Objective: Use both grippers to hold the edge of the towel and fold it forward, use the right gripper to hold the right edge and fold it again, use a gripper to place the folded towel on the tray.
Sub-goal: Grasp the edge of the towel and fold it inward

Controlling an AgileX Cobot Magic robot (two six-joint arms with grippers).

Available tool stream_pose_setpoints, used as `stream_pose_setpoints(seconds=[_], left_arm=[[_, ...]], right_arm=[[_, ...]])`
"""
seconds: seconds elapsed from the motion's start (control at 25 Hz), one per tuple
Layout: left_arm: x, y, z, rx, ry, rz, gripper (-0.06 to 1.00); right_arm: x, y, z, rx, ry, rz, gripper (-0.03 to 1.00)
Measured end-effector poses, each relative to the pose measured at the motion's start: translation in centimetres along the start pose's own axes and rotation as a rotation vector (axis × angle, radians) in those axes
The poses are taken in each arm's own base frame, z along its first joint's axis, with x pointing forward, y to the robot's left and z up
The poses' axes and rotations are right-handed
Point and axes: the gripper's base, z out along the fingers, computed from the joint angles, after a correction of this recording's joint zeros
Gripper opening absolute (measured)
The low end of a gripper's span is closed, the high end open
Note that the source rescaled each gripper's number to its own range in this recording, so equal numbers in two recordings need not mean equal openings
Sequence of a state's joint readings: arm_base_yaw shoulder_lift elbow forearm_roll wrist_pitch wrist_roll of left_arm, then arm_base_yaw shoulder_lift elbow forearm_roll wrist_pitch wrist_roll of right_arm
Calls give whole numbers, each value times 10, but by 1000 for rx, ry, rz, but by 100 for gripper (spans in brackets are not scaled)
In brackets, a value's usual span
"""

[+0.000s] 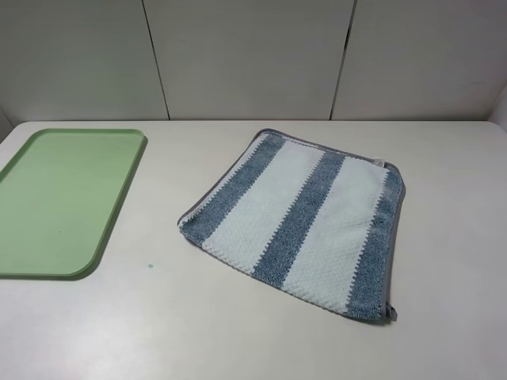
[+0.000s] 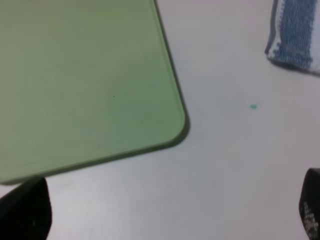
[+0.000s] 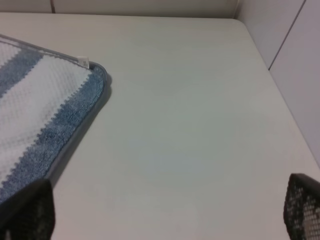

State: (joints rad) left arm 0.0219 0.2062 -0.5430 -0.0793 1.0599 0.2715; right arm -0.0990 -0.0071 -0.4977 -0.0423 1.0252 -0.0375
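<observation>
Since the towel (image 1: 297, 222) lies spread flat, apparently in a single layer, in the centre-right of the high view, none of the task looks done. The forward fold, the second fold from the right side and the move to the tray (image 1: 63, 198) are all left. The tray sits bare at the left edge of that frame, well apart from the towel, with open table (image 1: 158, 317) between them.

Neither arm shows in the high view. The left gripper (image 2: 167, 210) stands wide, its two black fingers far apart with nothing between them. Its camera looks down on a rounded corner of the tray and catches one striped corner of the towel. The right gripper (image 3: 165, 210) is likewise spread wide and empty. It hangs above bare table just beside the towel's corner that carries a small white tag (image 3: 83, 61).

The edge of the towel (image 1: 325, 147), a thin grey binding, shows along the left, far and right sides of the cloth and lies flat on the table, so both grippers must get under it to grasp. The towel sits skewed to the table's sides, which I judge may make an even two-handed grip harder.

Little stands in the way: only a tiny green speck (image 1: 148, 264) lies on the table between towel and tray. Pale wall panels (image 1: 253, 55) fill the top of the frame.
</observation>
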Motion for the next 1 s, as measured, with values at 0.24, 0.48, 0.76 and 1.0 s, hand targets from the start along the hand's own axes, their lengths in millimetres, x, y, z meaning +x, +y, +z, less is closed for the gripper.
stream_pose_setpoints(seconds=[0.24,0.48,0.76,1.0], left_arm=[[-37,10,9,22,77,87,99],[-74,14,19,60,44,207,99],[-112,7,44,124,122,441,95],[-136,-18,76,188,179,630,94]], right_arm=[[0,0,0,0,0,0,100],[0,0,0,0,0,0,100],[-27,0,12,-19,111,-12,100],[-59,-1,42,-39,274,-80,100]])
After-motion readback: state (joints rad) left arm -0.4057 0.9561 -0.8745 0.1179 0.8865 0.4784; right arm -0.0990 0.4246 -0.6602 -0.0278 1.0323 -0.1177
